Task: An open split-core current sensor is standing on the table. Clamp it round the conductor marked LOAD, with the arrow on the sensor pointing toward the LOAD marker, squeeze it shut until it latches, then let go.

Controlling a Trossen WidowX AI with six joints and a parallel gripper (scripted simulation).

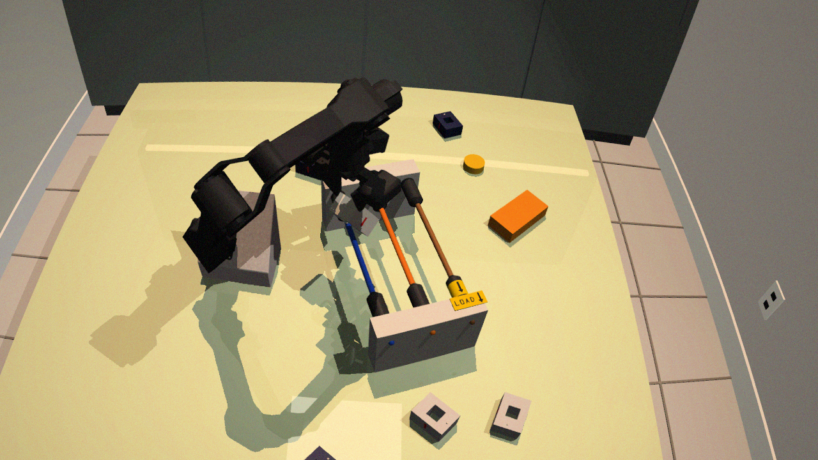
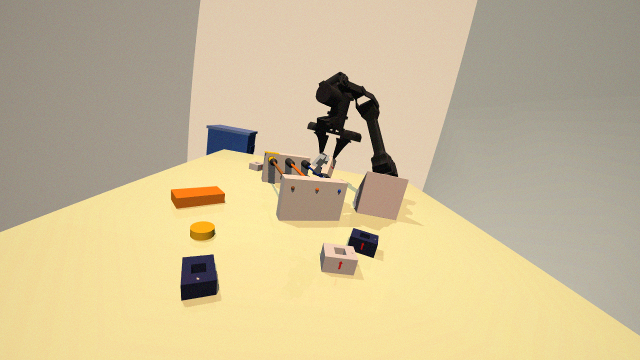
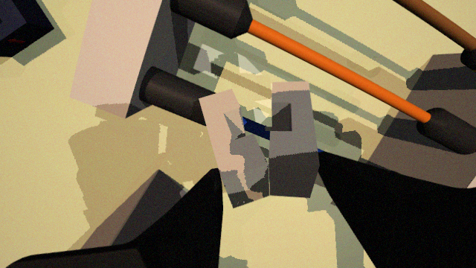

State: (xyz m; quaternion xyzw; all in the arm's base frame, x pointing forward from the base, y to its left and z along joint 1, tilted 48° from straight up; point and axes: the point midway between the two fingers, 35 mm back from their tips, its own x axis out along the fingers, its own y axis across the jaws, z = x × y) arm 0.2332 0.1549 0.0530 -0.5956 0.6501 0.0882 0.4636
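The open grey-white sensor (image 1: 367, 223) (image 2: 329, 168) (image 3: 294, 141) is held off the table, its two halves spread apart in a V. My gripper (image 2: 328, 153) (image 3: 268, 167) is shut on it at the hinged end, one finger on each half. A red arrow mark shows on its side in the top view, its direction unclear. In the wrist view the sensor overlaps the blue conductor (image 1: 359, 252) (image 3: 256, 128); the gap between them is unclear. The brown LOAD conductor (image 1: 434, 240) (image 2: 276, 167) (image 3: 439, 22) lies beyond the orange one (image 1: 396, 246) (image 3: 335, 68). The yellow LOAD marker (image 1: 467, 301) is at its near end.
Two upright blocks (image 1: 423, 343) (image 2: 311, 205) hold the conductors' ends. An orange brick (image 1: 517, 214) (image 2: 197, 197), a yellow disc (image 1: 473, 163) (image 2: 202, 230) and several closed dark and light sensors stand around the rack. A grey box (image 2: 382, 197) stands by the arm's base.
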